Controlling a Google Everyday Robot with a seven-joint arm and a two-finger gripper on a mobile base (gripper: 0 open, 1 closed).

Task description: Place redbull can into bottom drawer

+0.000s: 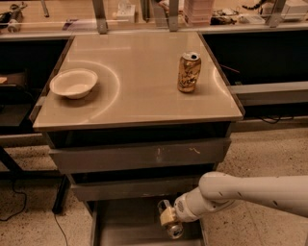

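On the table (144,108), the bowl (73,82) sits at 9 o'clock and the soda can (189,72) at 2. Below the 2 upper drawers (139,156), the gripper (167,221) holds the redbull can (173,231) at the 3 o'clock side of the bottom drawer (125,226).

- A speckled terrazzo floor (274,153) spreads around the furniture
- A glossy beige counter (139,91) tops a grey metal cabinet (134,156), and warm overhead light glares off its surface
- Behind it runs a cluttered workbench (62,14) with upright metal posts (100,17)
- A grey shelf (269,92) juts out at the right over dark space
- A black cable (17,204) trails across the floor at the left
- The tool (167,218) sits low at the cabinet's foot, clamped on the redbull can (174,230), over the bottom drawer (130,226)
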